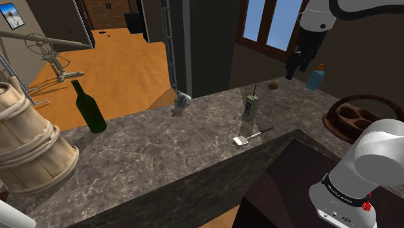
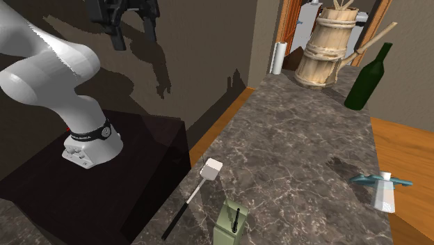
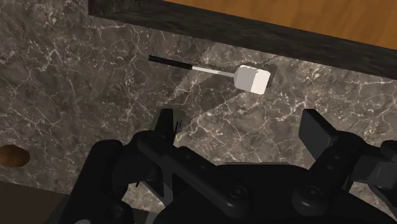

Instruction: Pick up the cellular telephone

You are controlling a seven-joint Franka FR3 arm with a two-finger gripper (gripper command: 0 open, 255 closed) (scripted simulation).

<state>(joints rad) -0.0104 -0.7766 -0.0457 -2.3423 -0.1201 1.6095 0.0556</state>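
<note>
On the marble bench (image 1: 162, 149), one white-bladed spatula (image 1: 242, 139) lies nearest the stand (image 1: 285, 188), one olive cellular telephone (image 1: 251, 107) upright just beyond it. Farther along is one green bottle (image 1: 89, 107); high above, the jaws hang spread apart, empty.

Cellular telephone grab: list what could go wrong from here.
1. The cellular telephone stands upright on a narrow base. The open gripper, high above the counter, could tip it if the descent is slightly off.
2. The spatula lies close beside it, so a finger might strike or pinch that instead.
3. The spatula sits near the counter edge facing the stand, so a knocked spatula may fall off.
</note>
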